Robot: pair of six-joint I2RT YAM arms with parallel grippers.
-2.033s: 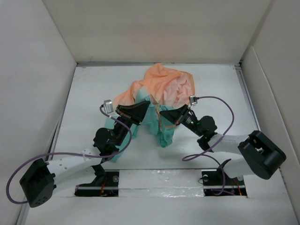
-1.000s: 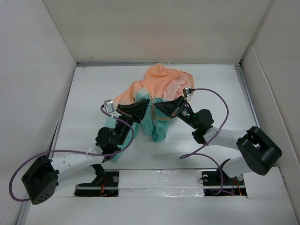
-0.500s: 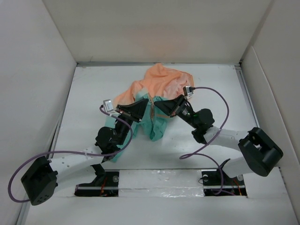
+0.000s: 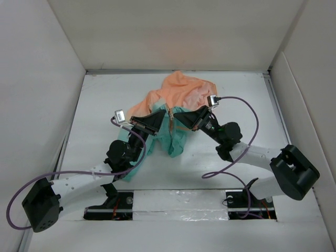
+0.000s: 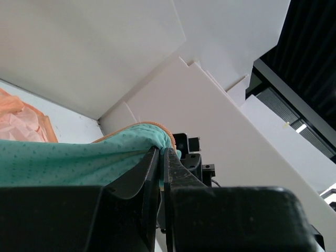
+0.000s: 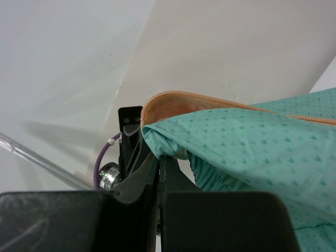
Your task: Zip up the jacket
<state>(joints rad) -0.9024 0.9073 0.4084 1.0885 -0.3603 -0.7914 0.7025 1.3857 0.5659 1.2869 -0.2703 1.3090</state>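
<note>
Alignment stage I reckon, zip not yet joined. the jacket (image 4: 178, 97) sits bunched on the desk (image 4: 105, 94), orange hood end out beyond the jaws and the teal hem part draped between and below them. the left gripper (image 5: 162, 151) has its jaws clenched on one teal front edge, with the orange zipper tape (image 5: 152, 125) curling just above the tips. the right gripper (image 6: 158, 156) pinches the other edge the same way. Next move probably calls for bringing both bottom ends together so the pin can seat in the slider, which I can't spot anywhere
</note>
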